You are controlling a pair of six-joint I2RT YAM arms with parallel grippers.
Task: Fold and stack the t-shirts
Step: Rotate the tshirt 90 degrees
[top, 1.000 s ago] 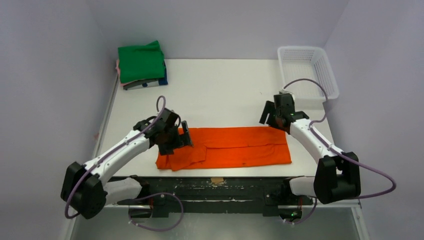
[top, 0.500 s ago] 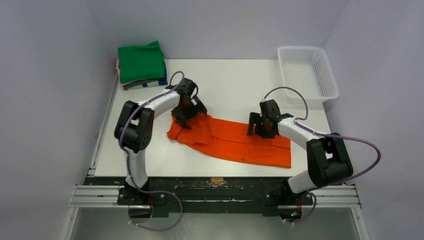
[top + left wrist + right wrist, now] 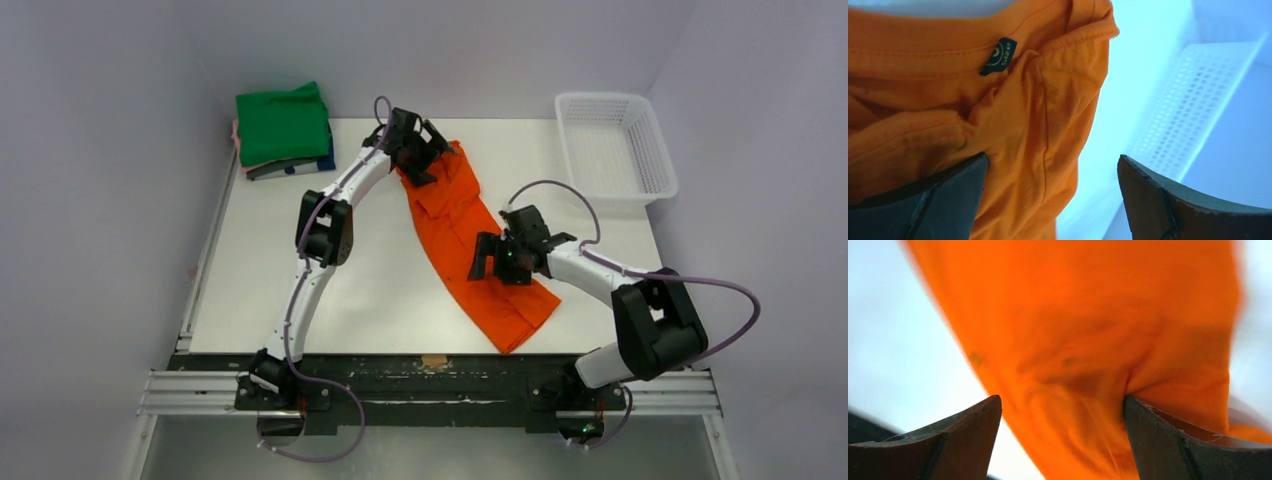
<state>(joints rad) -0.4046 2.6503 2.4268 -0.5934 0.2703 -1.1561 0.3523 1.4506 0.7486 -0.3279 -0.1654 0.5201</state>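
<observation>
The bright orange t-shirt (image 3: 455,215) lies as a long folded strip, slanting from the far middle of the table to the near right. My left gripper (image 3: 432,152) sits at its far end, jaws wide open. In the left wrist view the collar and black label of the orange t-shirt (image 3: 1023,100) lie under the left gripper (image 3: 1053,157), one finger (image 3: 948,195) resting on the cloth. My right gripper (image 3: 497,258) hovers over the strip's middle, open. In the right wrist view the orange t-shirt (image 3: 1088,315) fills the gap of the right gripper (image 3: 1062,399).
A folded stack stands at the far left corner, a green t-shirt (image 3: 283,125) on top with pink (image 3: 237,140) and dark blue (image 3: 325,158) edges below. The white mesh basket (image 3: 660,150) stands at the far right, also visible beside the left jaws as a mesh basket (image 3: 1188,100).
The shirt has swung from lying crosswise near the front edge to a steep diagonal. The left arm has carried its end to the far middle. The right gripper has moved left and its jaws have widened.
</observation>
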